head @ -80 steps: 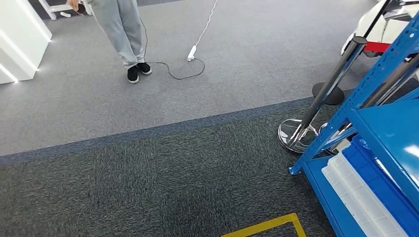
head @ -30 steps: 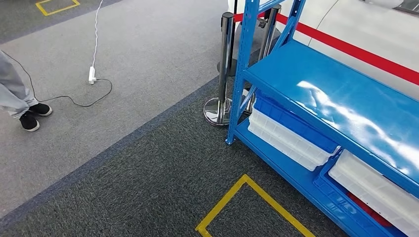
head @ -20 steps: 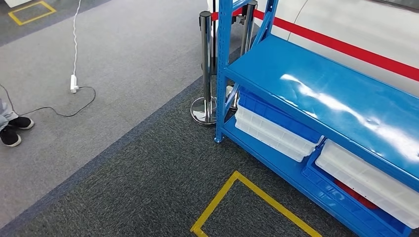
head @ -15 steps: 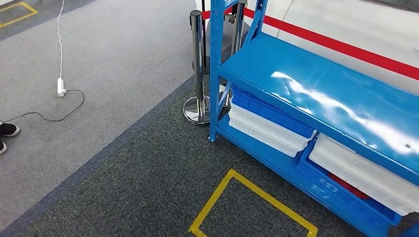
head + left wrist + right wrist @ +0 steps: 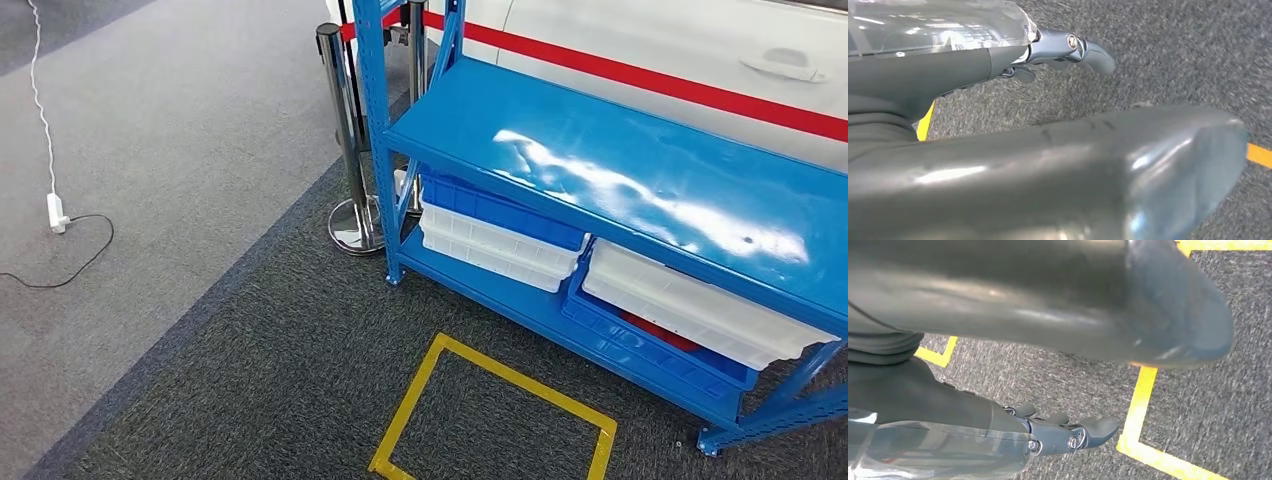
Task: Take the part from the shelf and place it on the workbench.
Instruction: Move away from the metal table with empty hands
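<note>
Far left on the grey carpet a white power strip with its black cable (image 5: 55, 212) lies well apart from everything else. Next over, a chrome stanchion post w/ round base (image 5: 343, 140) stands just beside the corner upright of the blue steel shelf rack (image 5: 640, 190). The rack's upper deck looks bare and glossy; on the lower deck sit blue plastic bins stacked w/ white ribbed trays (image 5: 500, 235), and something red shows under the right-hand tray. Which of these is the part I can't tell. Probably it's in those lower bins. In front of the rack, a yellow tape rectangle on the dark carpet (image 5: 410, 400) marks what is likely the standing spot.

Step in hand, I'd say: approach. To do it well: get feet inside the tape box, square up to the rack, stop before reaching; the low deck will need a bend, and keep clear of the post.

Arms hang down by the body. Left hand (image 5: 1070, 50) empty, fingers a bit apart, pointing at the carpet. Right hand (image 5: 1068, 432) likewise empty, fingers loosely extended over the tape line.
</note>
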Robot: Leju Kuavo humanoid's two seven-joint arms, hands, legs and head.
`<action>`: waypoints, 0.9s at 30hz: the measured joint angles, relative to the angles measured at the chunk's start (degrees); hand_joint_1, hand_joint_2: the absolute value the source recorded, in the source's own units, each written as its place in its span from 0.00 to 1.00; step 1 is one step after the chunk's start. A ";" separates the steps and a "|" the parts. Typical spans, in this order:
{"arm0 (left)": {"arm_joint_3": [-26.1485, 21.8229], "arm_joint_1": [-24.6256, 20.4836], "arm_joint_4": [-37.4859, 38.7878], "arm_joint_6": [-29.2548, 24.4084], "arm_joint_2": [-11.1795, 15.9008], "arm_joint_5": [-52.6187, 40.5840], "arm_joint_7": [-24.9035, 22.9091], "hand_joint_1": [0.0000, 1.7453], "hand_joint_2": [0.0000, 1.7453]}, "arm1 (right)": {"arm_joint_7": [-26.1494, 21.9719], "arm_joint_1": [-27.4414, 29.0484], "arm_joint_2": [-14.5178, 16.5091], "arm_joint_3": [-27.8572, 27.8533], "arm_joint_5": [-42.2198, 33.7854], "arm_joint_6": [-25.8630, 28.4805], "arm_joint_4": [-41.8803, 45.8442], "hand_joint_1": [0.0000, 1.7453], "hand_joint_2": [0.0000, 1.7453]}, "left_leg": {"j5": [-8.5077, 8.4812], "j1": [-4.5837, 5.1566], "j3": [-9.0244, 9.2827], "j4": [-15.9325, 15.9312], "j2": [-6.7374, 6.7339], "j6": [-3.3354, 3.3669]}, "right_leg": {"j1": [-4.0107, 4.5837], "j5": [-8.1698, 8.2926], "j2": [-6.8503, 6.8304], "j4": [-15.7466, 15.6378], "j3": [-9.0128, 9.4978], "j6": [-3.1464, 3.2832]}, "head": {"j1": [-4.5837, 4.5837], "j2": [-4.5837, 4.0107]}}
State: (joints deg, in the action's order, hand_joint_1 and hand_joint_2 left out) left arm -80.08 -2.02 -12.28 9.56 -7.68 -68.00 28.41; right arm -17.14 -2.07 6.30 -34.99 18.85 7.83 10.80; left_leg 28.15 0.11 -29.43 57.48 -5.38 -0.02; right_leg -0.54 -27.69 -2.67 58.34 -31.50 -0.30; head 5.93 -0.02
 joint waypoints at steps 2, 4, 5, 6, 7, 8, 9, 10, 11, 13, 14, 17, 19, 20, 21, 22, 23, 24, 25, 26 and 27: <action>0.00 0.01 0.00 0.07 0.00 0.00 0.06 0.00 0.00 | 0.01 0.17 0.01 -0.17 0.27 0.02 0.00 0.00 0.00 | 0.99 -0.27 -0.21 1.02 1.08 -0.73 | -0.18 0.30 0.91 -0.28 0.00 0.66 | 0.01 0.00; 0.00 0.21 0.01 0.09 0.01 0.01 0.18 0.00 0.00 | 0.05 0.18 0.00 -0.20 0.58 0.05 0.00 0.00 0.00 | 4.32 -0.62 -2.38 6.18 3.62 -1.39 | -0.42 0.62 1.85 -0.48 -0.05 1.18 | 0.01 0.00; 0.00 0.36 0.02 0.13 0.01 0.01 0.27 0.00 0.00 | 0.07 0.20 -0.01 -0.21 0.73 0.07 0.00 0.00 0.00 | 6.33 -0.71 -4.13 10.11 4.44 -1.60 | -0.42 0.69 2.40 -0.46 -0.16 1.31 | 0.01 0.00; 0.00 0.51 0.04 0.19 0.00 0.01 0.32 0.00 0.00 | 0.08 0.25 -0.01 -0.22 0.82 0.07 0.00 0.00 0.00 | 7.81 -0.78 -5.83 13.84 4.74 -1.74 | -0.38 0.73 2.99 -0.42 -0.26 1.38 | 0.01 0.00; 0.00 0.65 0.05 0.26 0.00 0.01 0.37 0.00 0.00 | 0.09 0.34 -0.01 -0.22 0.95 0.07 0.00 0.00 0.00 | 8.23 -0.80 -6.88 16.10 4.81 -1.79 | -0.35 0.75 3.63 -0.37 -0.31 1.41 | 0.01 0.00; 0.00 0.75 0.06 0.36 0.00 0.00 0.43 0.00 0.00 | 0.10 0.44 0.00 -0.22 1.13 0.05 0.00 0.00 0.00 | 7.53 -0.81 -7.04 16.33 4.84 -1.76 | -0.34 0.76 4.28 -0.30 -0.31 1.42 | 0.01 0.00; 0.00 0.84 0.07 0.44 0.01 -0.02 0.46 0.00 0.00 | 0.10 0.53 0.01 -0.22 1.33 0.03 0.00 0.00 0.00 | 5.79 -0.81 -6.17 14.27 4.97 -1.64 | -0.34 0.76 4.94 -0.24 -0.26 1.40 | 0.01 0.00; 0.00 0.92 0.07 0.51 0.02 -0.06 0.50 0.00 0.00 | 0.10 0.59 0.02 -0.22 1.54 -0.02 0.00 0.00 0.00 | 3.46 -0.81 -4.53 10.48 5.55 -1.42 | -0.35 0.75 5.59 -0.18 -0.21 1.37 | 0.01 0.00; 0.00 0.97 0.07 0.56 0.04 -0.10 0.54 0.00 0.00 | 0.09 0.65 0.08 -0.22 1.73 -0.08 0.00 0.00 0.00 | 1.67 -0.83 -2.83 6.54 6.90 -1.07 | -0.38 0.78 6.16 -0.13 -0.27 1.26 | 0.00 0.00; 0.00 1.13 0.07 0.59 0.07 -0.14 0.63 0.00 0.00 | 0.03 0.60 0.18 -0.22 2.03 -0.22 0.00 0.00 0.00 | -0.14 -0.78 -0.83 1.18 9.34 -0.47 | -0.47 0.97 7.32 0.05 -0.75 0.63 | 0.00 0.00; 0.00 1.18 0.07 0.55 0.07 -0.08 0.66 0.00 0.00 | 0.01 0.60 0.22 -0.22 2.20 -0.26 0.00 0.00 0.00 | -0.07 -0.69 -0.71 0.54 9.88 -0.24 | -0.60 1.15 7.89 0.07 -1.08 0.17 | 0.00 0.00; -0.02 1.13 0.07 0.25 -0.22 0.21 0.69 0.00 0.00 | 0.09 0.65 0.21 -0.20 2.81 -0.31 0.00 0.00 0.00 | -0.70 -0.82 -0.61 -0.34 8.33 0.70 | -0.73 1.05 8.12 0.52 -1.73 -1.04 | -0.01 0.00; -0.03 1.06 0.07 0.04 -0.47 0.28 0.68 0.00 0.00 | 0.25 0.46 0.19 -0.19 3.03 -0.33 0.00 0.00 0.00 | -1.16 -1.03 -0.47 -1.06 6.85 1.45 | -0.51 -1.70 5.54 4.66 -3.69 -1.33 | -0.01 0.00; -0.04 1.07 0.07 -0.05 -0.50 0.28 0.64 0.00 0.00 | 0.35 0.32 0.19 -0.17 3.09 -0.36 0.00 0.00 0.00 | -1.20 -0.88 -0.50 -1.14 6.10 1.64 | -0.44 -3.74 4.19 8.28 -5.42 -1.43 | -0.02 -0.01; -0.06 1.09 0.07 -0.10 -0.53 0.30 0.58 0.00 0.00 | 0.48 0.23 0.19 -0.17 3.16 -0.39 0.00 0.00 0.00 | -1.19 -0.76 -0.59 -1.09 5.32 1.72 | -0.46 -5.51 3.60 12.10 -7.19 -1.54 | -0.02 -0.01; -0.08 1.09 0.07 -0.14 -0.57 0.34 0.52 0.00 0.00 | 0.62 0.18 0.19 -0.17 3.25 -0.42 0.00 0.00 0.00 | -1.17 -0.66 -0.67 -1.03 4.57 1.74 | -0.50 -6.44 3.34 14.90 -8.38 -1.65 | -0.02 -0.01; -0.10 1.06 0.07 -0.17 -0.64 0.38 0.46 0.00 0.00 | 0.76 0.21 0.18 -0.17 3.37 -0.42 0.00 0.00 0.00 | -1.13 -0.60 -0.71 -0.96 3.89 1.74 | -0.53 -6.29 3.19 15.75 -8.55 -1.73 | -0.02 0.00; -0.11 1.02 0.07 -0.22 -0.76 0.45 0.41 0.00 0.00 | 0.93 0.27 0.15 -0.17 3.48 -0.38 0.00 0.00 0.00 | -1.08 -0.57 -0.69 -0.89 3.28 1.68 | -0.56 -5.13 2.98 14.31 -7.53 -1.75 | -0.01 0.00; -0.13 0.95 0.07 -0.28 -0.91 0.52 0.36 0.00 0.00 | 1.12 0.32 0.13 -0.18 3.57 -0.34 0.00 0.00 0.00 | -0.99 -0.56 -0.61 -0.79 2.74 1.58 | -0.57 -3.28 2.50 10.75 -5.40 -1.68 | -0.01 0.00; -0.14 0.88 0.07 -0.37 -1.08 0.56 0.26 0.00 0.00 | 1.29 0.32 0.11 -0.18 3.65 -0.28 0.00 0.00 0.00 | -0.87 -0.52 -0.52 -0.68 2.27 1.41 | -0.48 -1.79 1.32 6.42 -2.98 -1.45 | -0.01 0.00; -0.15 0.82 0.07 -0.46 -1.24 0.59 0.13 0.00 0.00 | 1.46 0.27 0.10 -0.18 3.68 -0.22 0.00 0.00 0.00 | -0.70 -0.37 -0.44 -0.51 1.85 1.16 | -0.35 -0.66 0.32 2.83 -1.03 -1.14 | -0.01 0.00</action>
State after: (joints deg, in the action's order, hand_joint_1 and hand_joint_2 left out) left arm -80.23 -1.20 -12.22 9.10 -8.92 -67.40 28.55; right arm -15.67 -1.81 6.40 -35.17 22.53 7.61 10.80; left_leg 27.45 -0.26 -29.87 56.97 -3.53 1.13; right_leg -0.89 -28.35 -2.34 61.18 -32.53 -1.43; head 5.92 -0.02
